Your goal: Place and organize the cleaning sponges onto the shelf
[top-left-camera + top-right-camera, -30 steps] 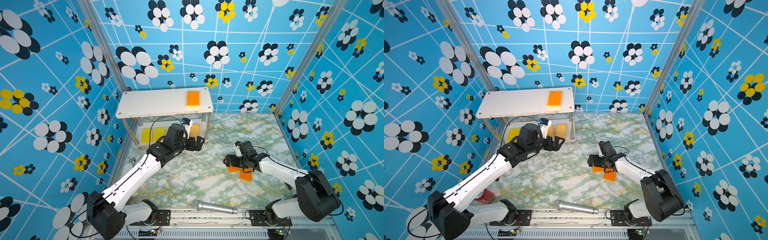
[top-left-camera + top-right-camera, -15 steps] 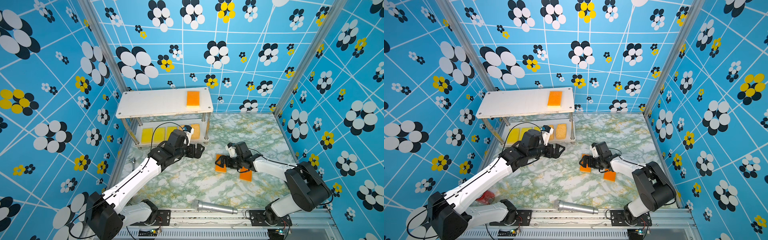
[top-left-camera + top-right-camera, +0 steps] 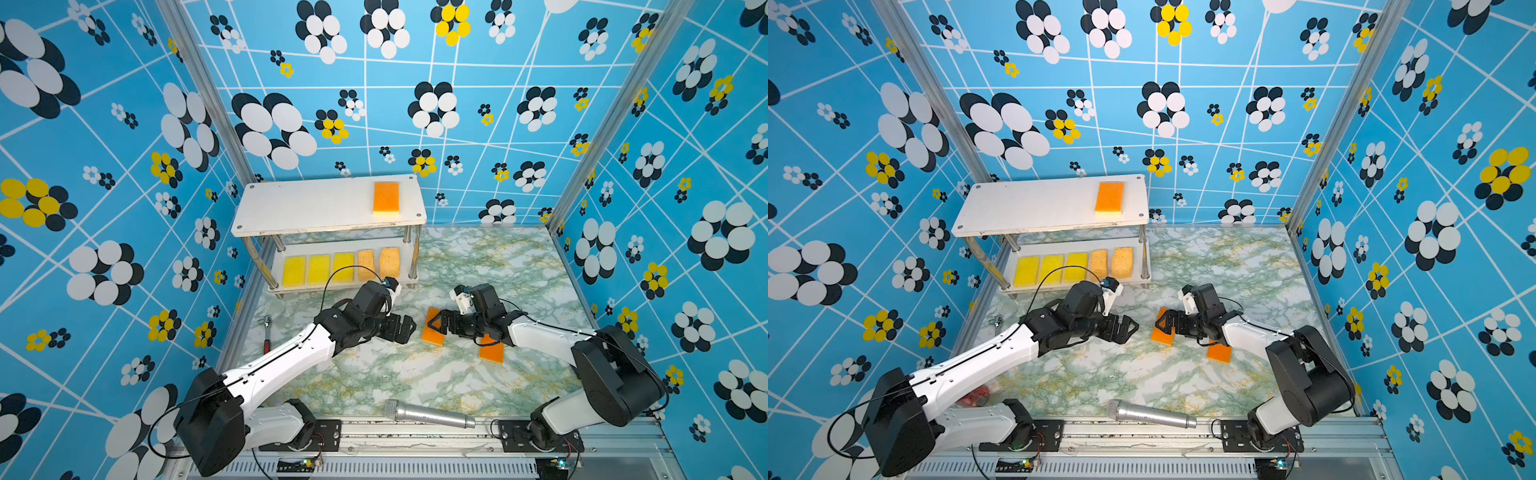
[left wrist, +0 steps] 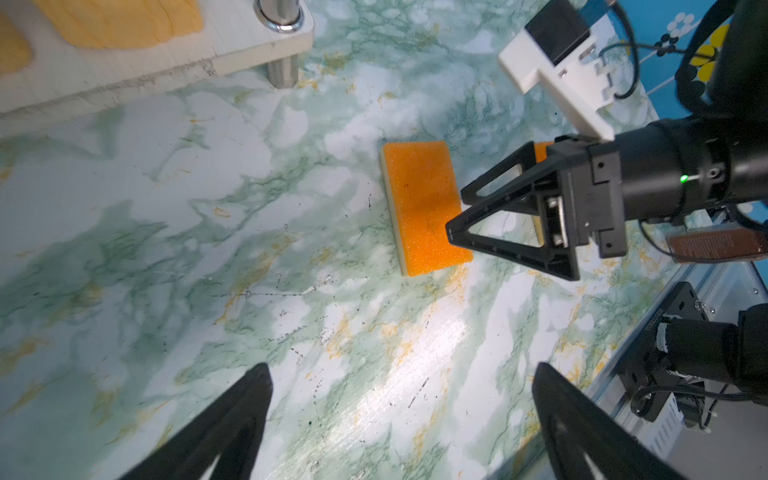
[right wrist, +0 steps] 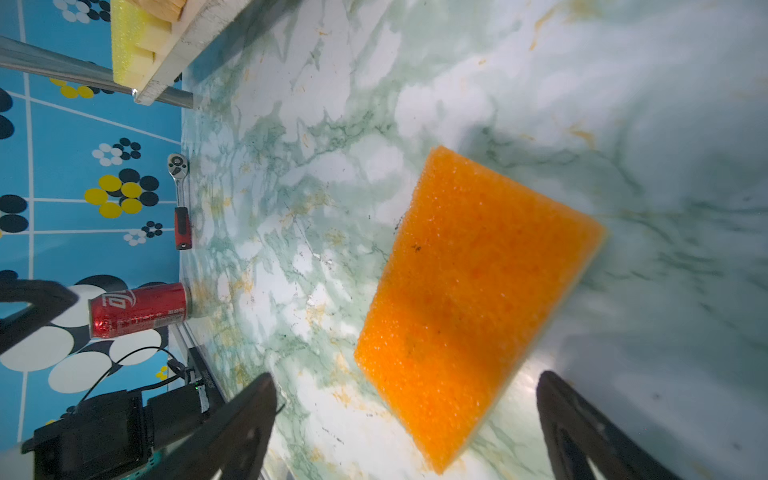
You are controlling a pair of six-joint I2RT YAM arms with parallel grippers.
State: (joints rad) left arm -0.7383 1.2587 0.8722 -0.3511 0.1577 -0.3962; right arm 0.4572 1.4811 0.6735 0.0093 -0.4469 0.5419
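Observation:
The shelf (image 3: 316, 203) (image 3: 1038, 203) holds one orange sponge (image 3: 386, 198) on its top board. On the lower board lie three yellow sponges (image 3: 318, 269) and two tan ones (image 3: 378, 262). Another orange sponge (image 3: 432, 332) (image 4: 419, 199) (image 5: 469, 303) lies flat on the marble table. My right gripper (image 3: 434, 326) (image 4: 456, 214) (image 5: 405, 407) stands open over its near end, holding nothing. My left gripper (image 3: 409, 330) (image 4: 403, 395) is open and empty just left of that sponge, facing it. A further orange sponge (image 3: 491, 352) (image 3: 1219, 352) lies partly under the right arm.
A silver microphone (image 3: 428, 414) lies at the table's front edge. A ratchet wrench (image 3: 267, 332) (image 5: 180, 199) and a red can (image 5: 139, 309) (image 3: 976, 395) sit by the left wall. The shelf's chrome leg (image 4: 282, 50) stands near the left gripper.
The right gripper slid the orange sponge leftward toward the table's middle and now stands open over it. The left gripper drew back from the lower shelf toward that sponge.

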